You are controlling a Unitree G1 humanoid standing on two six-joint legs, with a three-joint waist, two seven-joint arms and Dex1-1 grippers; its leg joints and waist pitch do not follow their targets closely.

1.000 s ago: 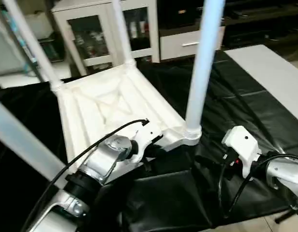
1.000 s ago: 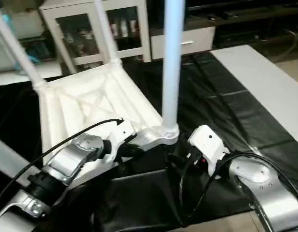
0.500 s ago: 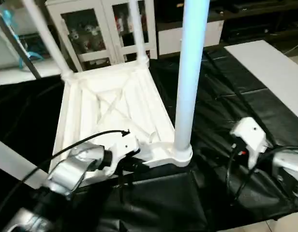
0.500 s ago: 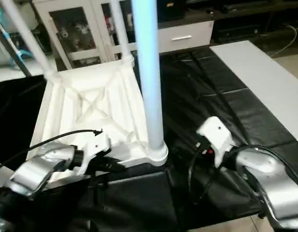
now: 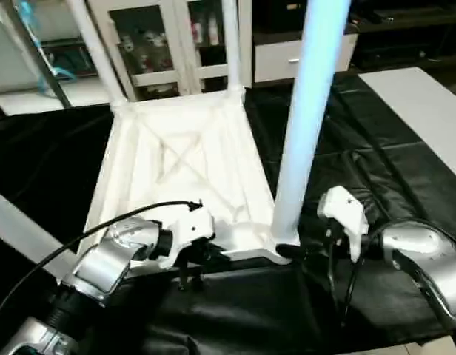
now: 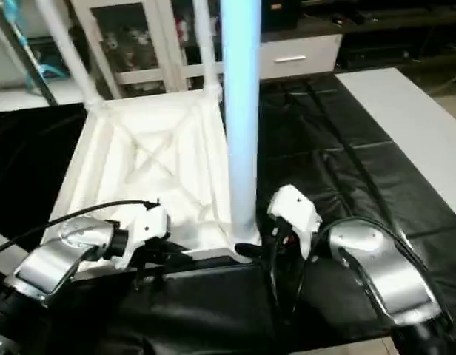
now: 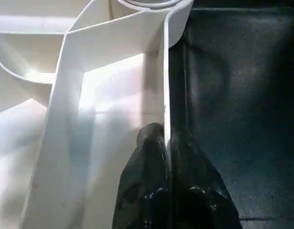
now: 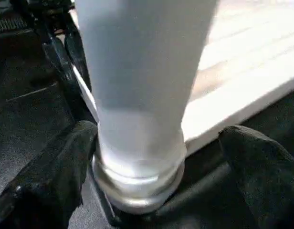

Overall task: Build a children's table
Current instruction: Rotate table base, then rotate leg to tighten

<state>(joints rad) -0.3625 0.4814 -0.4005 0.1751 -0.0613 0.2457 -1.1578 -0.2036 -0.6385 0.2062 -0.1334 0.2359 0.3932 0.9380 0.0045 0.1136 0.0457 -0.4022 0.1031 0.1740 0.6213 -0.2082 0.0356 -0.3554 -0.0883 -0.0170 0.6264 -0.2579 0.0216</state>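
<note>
White plastic square tabletop lies upside down on the black-covered work table, ribbed underside up, a raised X moulded across its middle. Round corner sockets hold long white tapered tube legs: the near-right leg stands upright in its socket, and two far legs rise from the far corners. The left gripper pinches the tabletop's thin near rim between closed black fingers. The right gripper stands wide, one finger pressed against the near-right leg's base, the other apart from it.
</note>
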